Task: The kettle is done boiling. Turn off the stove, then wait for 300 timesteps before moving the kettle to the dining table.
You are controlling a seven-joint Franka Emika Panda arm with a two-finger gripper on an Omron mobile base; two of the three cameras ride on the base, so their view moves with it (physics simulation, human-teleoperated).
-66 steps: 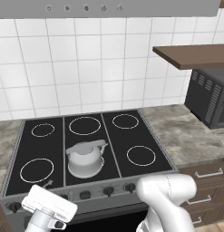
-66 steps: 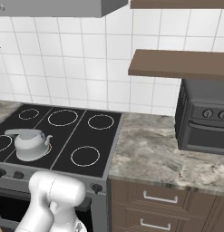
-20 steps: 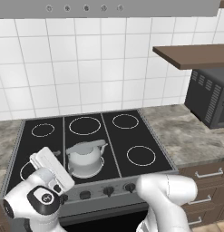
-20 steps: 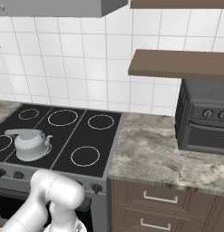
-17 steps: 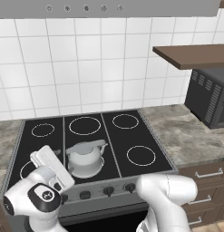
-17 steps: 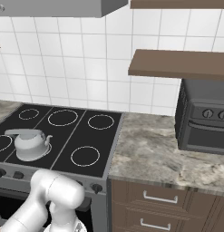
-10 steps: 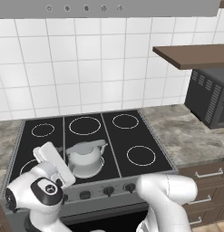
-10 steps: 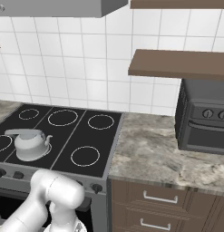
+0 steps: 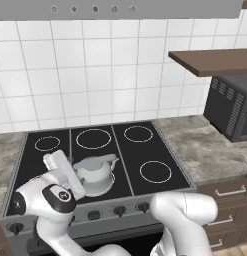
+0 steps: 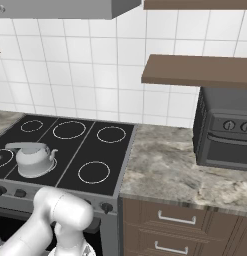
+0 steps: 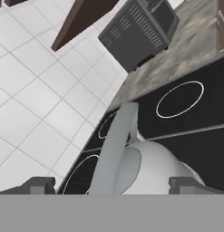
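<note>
With jaws spread wide, the gripper point(image 11: 111, 183) straddles the kettle point(image 11: 149, 165); it should centre on the handle point(image 11: 114, 145), lower frame, before closing.

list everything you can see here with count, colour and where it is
kettle: one, pale grey, on the front middle burner of the stove
stove: one, black glass top with six white rings, set between the counters
knobs: a row, black, along the stove's grey front
toaster oven: one, dark grey, on the counter right of the stove
counter: grey marble, right of the stove
drawers: brown with pale handles, under the counter
shelves: two, brown, on the tiled wall above the toaster oven
wall tiles: white, behind the stove
pincer: one, dark tips, open, just left of the kettle, either side of its handle
</note>
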